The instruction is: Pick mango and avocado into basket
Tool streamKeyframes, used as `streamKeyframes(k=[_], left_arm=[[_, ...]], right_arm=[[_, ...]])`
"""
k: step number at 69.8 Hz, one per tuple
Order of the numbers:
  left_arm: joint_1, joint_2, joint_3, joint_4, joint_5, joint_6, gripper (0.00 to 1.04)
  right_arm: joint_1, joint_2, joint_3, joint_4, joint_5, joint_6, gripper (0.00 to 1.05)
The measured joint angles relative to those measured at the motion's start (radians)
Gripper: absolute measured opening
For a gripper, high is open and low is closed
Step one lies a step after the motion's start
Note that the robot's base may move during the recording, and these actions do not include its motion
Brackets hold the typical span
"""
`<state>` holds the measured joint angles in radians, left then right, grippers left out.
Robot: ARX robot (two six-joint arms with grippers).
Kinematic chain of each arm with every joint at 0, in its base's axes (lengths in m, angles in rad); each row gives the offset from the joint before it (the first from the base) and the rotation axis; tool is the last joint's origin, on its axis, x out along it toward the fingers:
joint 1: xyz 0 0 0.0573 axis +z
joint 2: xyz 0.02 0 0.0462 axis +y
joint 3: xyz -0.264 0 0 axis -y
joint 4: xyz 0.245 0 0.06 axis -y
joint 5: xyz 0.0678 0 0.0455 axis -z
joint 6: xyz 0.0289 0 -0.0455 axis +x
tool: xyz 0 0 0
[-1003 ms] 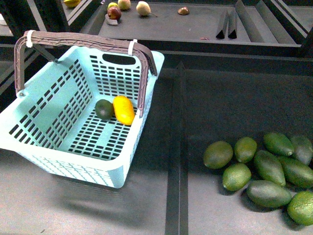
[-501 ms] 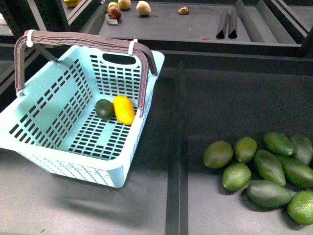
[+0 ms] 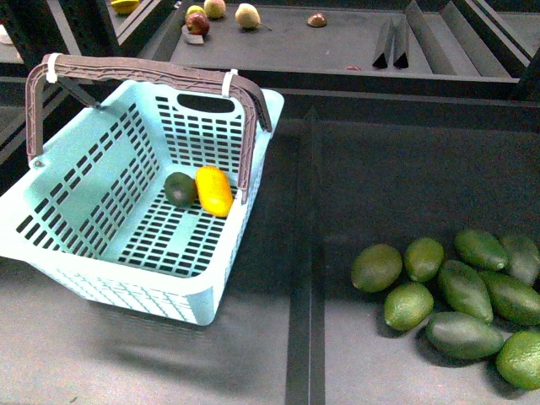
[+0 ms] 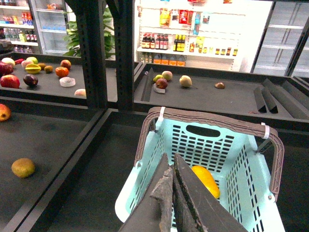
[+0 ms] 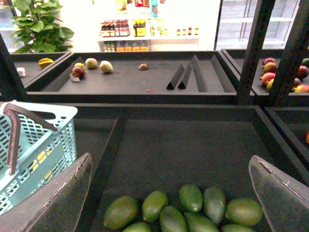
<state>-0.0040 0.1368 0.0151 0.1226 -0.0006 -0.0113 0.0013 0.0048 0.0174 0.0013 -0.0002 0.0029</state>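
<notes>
The pale teal basket (image 3: 93, 177) stands at the left of the front view with its brown handle (image 3: 152, 72) raised. On its floor lie the yellow-orange mango (image 3: 213, 191) and, touching it, the dark green avocado (image 3: 179, 188). Neither arm shows in the front view. In the left wrist view my left gripper (image 4: 171, 166) is shut and empty above the basket (image 4: 241, 159), with the mango (image 4: 205, 180) partly behind its fingers; the avocado is hidden there. In the right wrist view my right gripper (image 5: 171, 186) is open and empty, and the basket (image 5: 43, 145) shows at the edge.
Several green avocados (image 3: 460, 295) lie piled at the front right, also in the right wrist view (image 5: 183, 210). A raised divider (image 3: 305, 253) runs between the basket's bay and theirs. Other fruit (image 3: 219, 13) lies on the rear shelf. Black frame posts (image 4: 104, 48) stand nearby.
</notes>
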Motion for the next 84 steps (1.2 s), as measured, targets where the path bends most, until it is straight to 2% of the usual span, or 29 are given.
streamKeyframes(k=[2,5,37,41,49,56,58,84], left_arm=[[0.0,-0.059,0.0,-0.078,0.0,0.0,0.02],[0.0,-0.114,0.0,-0.114,0.0,0.0,0.02],[0.0,-0.13,0.0,-0.121,0.0,0.0,0.03],[0.0,-0.13,0.0,-0.121,0.0,0.0,0.22],[0.0,-0.13,0.0,-0.121,0.0,0.0,0.54],[0.0,-0.13,0.0,-0.121,0.0,0.0,0.91],[0.0,-0.13,0.0,-0.121,0.0,0.0,0.97],[0.0,-0.13,0.0,-0.121,0.0,0.002,0.96]], right_arm=[[0.0,0.0,0.0,0.0,0.0,0.0,0.96],[0.0,0.0,0.0,0.0,0.0,0.0,0.96],[0.0,0.0,0.0,0.0,0.0,0.0,0.96],[0.0,0.0,0.0,0.0,0.0,0.0,0.96],[0.0,0.0,0.0,0.0,0.0,0.0,0.96],[0.0,0.0,0.0,0.0,0.0,0.0,0.96],[0.0,0.0,0.0,0.0,0.0,0.0,0.96],[0.0,0.0,0.0,0.0,0.0,0.0,0.96]])
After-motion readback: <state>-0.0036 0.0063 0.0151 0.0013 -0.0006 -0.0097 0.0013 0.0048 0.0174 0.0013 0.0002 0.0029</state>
